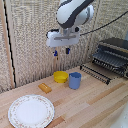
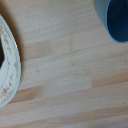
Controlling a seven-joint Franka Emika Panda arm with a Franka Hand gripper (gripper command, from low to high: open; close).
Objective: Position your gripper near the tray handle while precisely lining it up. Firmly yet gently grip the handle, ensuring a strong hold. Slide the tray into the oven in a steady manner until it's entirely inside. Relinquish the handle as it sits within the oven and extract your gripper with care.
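Our end effector (image 1: 61, 52) hangs spread and empty high over the desk (image 1: 95, 102) middle, well apart from the tray (image 1: 96, 72) sticking out of the oven (image 1: 114, 55) at the far right edge, so lining up isn't done.

You will find no readable text, label, brand, number or sign here. The oven (image 1: 113, 56), the cup (image 1: 75, 80) and the plate (image 1: 31, 111) show no lettering you could make out in either view.

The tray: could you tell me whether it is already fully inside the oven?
No. The tray sticks out from the oven over the table; the gripper hangs well away from it.
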